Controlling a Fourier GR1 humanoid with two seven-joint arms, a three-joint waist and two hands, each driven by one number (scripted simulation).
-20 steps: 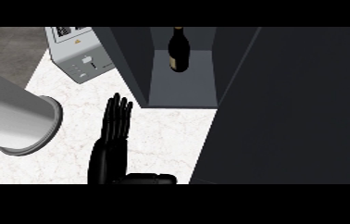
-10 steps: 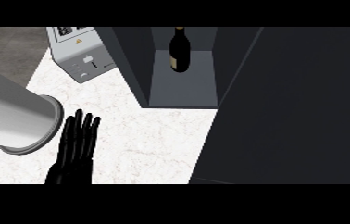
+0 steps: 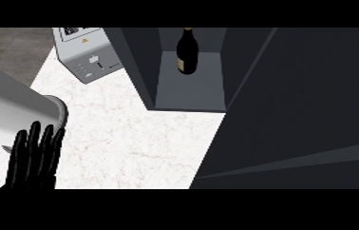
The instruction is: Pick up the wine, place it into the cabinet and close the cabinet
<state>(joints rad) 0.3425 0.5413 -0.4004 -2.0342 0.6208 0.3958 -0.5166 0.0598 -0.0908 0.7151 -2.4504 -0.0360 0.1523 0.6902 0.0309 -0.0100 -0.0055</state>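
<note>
A dark wine bottle [image 3: 186,53] with a pale label stands upright inside the open grey cabinet [image 3: 189,91], toward the back of its floor. The cabinet's dark door [image 3: 294,115] fills the right side of the view, swung out over the counter. At the lower left edge my left hand [image 3: 32,158] shows with straight fingers pointing up, holding nothing and well away from the bottle. No right hand shows anywhere.
A white toaster [image 3: 88,55] stands on the marble counter [image 3: 133,138] left of the cabinet. A large grey round vessel [image 3: 32,112] sits at the left edge, just above my left hand.
My left hand has slid left and down toward the lower left corner. Bottle and cabinet stand as before, but the door has begun to swing.
</note>
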